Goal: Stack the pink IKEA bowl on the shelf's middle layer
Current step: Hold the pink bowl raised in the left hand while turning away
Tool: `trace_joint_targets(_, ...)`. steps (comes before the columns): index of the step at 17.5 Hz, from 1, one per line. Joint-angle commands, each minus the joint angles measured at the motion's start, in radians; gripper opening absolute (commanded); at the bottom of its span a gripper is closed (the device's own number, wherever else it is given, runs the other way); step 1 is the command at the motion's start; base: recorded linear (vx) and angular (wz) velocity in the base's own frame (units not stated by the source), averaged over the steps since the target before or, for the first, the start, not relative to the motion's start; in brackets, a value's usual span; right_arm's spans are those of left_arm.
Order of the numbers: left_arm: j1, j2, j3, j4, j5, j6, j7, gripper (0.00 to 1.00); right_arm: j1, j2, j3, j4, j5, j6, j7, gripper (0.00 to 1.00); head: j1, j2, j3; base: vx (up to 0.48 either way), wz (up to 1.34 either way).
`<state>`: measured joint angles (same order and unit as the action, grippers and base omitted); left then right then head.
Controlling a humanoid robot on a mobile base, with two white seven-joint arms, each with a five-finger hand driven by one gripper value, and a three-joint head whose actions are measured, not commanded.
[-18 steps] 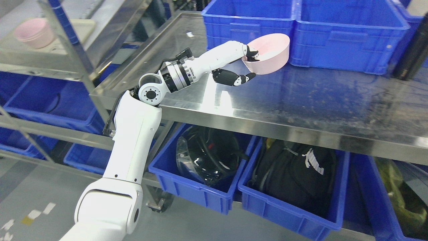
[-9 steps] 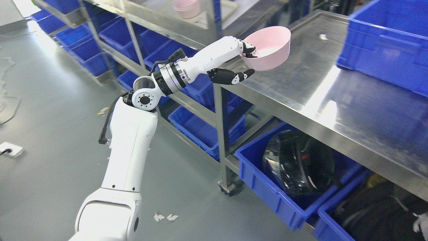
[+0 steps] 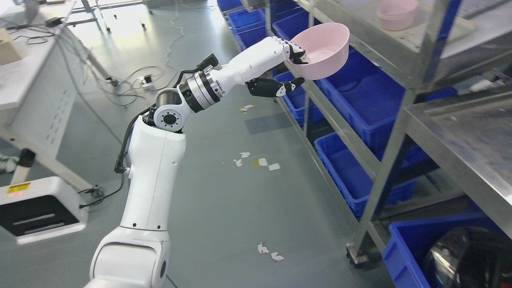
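My left hand is shut on the near rim of a pink bowl and holds it in the air, tilted, in front of the metal shelf unit. The fingers are inside the bowl and the thumb is under it. A stack of pink bowls stands on a pale tray on the shelf's middle layer, at the upper right, to the right of the held bowl. The right arm is out of view.
Blue bins fill the shelf's lower layers. A steel table with a blue bin holding a dark helmet is at the right. A white table, cables and a white base are at the left. Paper scraps lie on the grey floor.
The whole picture has swung left, from the steel table to the shelf unit and open floor: the camera moved. My left hand keeps the pink bowl in the same grasp.
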<state>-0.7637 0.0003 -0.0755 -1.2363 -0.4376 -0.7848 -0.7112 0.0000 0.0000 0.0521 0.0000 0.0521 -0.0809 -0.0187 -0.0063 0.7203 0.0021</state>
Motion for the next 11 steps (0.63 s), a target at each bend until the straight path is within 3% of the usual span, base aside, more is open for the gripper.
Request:
trace_joint_targets(1,0.001,0.017,0.008,-0.035,0.000,-0.001,0.001,0.00,0.003,-0.017,0.000,-0.017,0.000,0.000,0.000,1.00,0.0000,0.000,0.000,0.166,0.99)
trace_joint_targets(6,0.001,0.017,0.008,-0.035,0.002,-0.001,0.003,0.00,0.005,-0.017,0.000,-0.017,0.000,0.000,0.000,1.00,0.0000,0.000,0.000,0.219,0.79)
trace_joint_targets(11,0.001,0.017,0.002,-0.035,0.000,-0.001,0.003,0.01,0.003,-0.017,0.000,-0.017,0.000,0.000,0.000,1.00,0.0000,0.000,0.000,0.274,0.24)
